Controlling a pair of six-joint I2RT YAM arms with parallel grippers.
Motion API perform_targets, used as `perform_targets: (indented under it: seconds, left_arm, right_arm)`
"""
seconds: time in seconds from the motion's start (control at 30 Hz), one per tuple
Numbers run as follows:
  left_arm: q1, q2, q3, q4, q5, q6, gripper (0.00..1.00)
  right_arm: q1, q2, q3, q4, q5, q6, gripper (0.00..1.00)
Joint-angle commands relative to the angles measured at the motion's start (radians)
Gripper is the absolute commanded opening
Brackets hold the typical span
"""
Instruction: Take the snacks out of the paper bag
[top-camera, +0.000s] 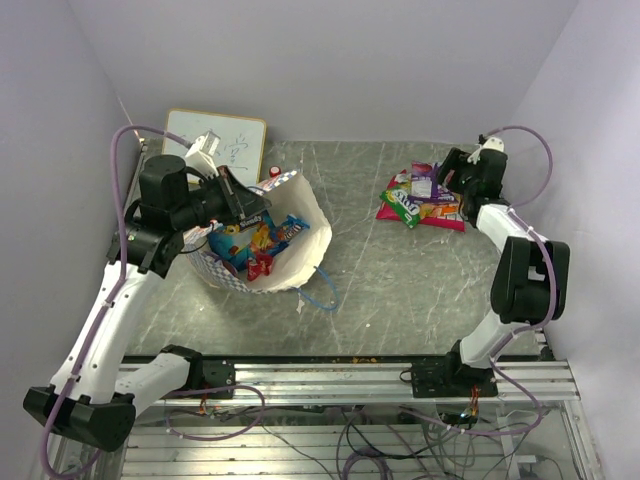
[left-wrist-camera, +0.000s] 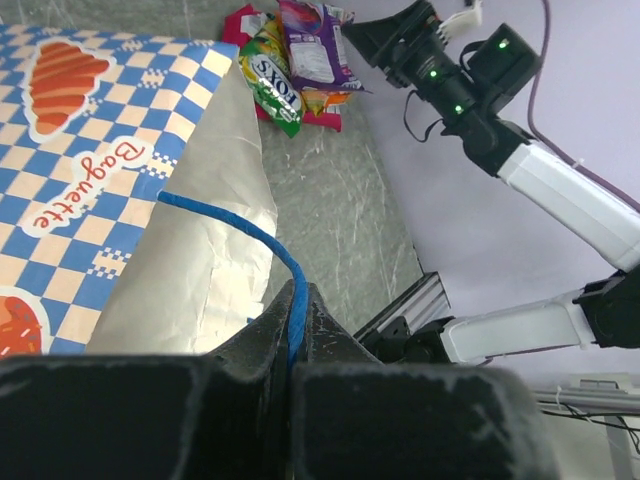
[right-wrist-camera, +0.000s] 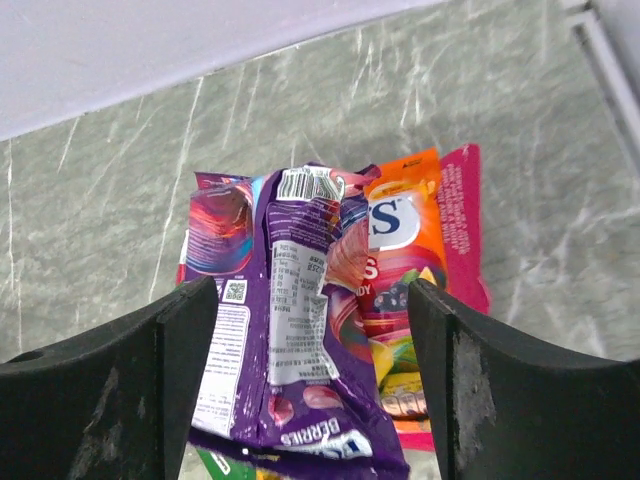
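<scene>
While the left gripper (left-wrist-camera: 298, 305) is pinched tight on the blue cord handle (left-wrist-camera: 240, 222) of the paper bag (top-camera: 305, 255) at the far left, several snacks (top-camera: 258, 243) lie inside its open mouth. The right gripper (right-wrist-camera: 312, 335) stands wide over the purple packet (right-wrist-camera: 295, 300) atop a pile (top-camera: 422, 200) of packets at the far right, fingers clear of it.

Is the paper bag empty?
Not empty. Colourful snacks show inside the open mouth of the paper bag.
</scene>
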Motion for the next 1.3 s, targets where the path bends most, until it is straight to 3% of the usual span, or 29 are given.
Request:
perform_targets:
  seconds: [0.0,0.33,0.63,0.73,0.97,1.27]
  left_arm:
    - [-0.010,0.008,-0.002,0.062,0.054,-0.014,0.07]
    - [-0.010,0.006,0.055,-0.025,0.009,0.053,0.07]
    - [-0.010,-0.086,0.045,-0.146,-0.116,0.087,0.07]
    - [-0.010,-0.105,0.038,-0.173,-0.137,0.082,0.07]
    - [-0.010,-0.126,0.000,-0.163,-0.135,0.041,0.07]
    - [-0.010,-0.138,-0.015,-0.194,-0.118,0.064,0.07]
  right_arm:
    - [0.002,-0.100,0.023,-0.098,0.029,-0.103,0.78]
    - [0.196,-0.370,-0.213,-0.203,0.078,-0.198,1.00]
    - [0.233,-0.558,-0.325,-0.411,0.055,-0.128,1.00]
    - [0.246,-0.548,-0.291,-0.465,0.027,-0.211,1.00]
    - [0.402,-0.471,-0.068,-0.606,0.178,-0.440,1.00]
    - [0.660,-0.459,0.142,-0.725,-0.076,-0.402,1.00]
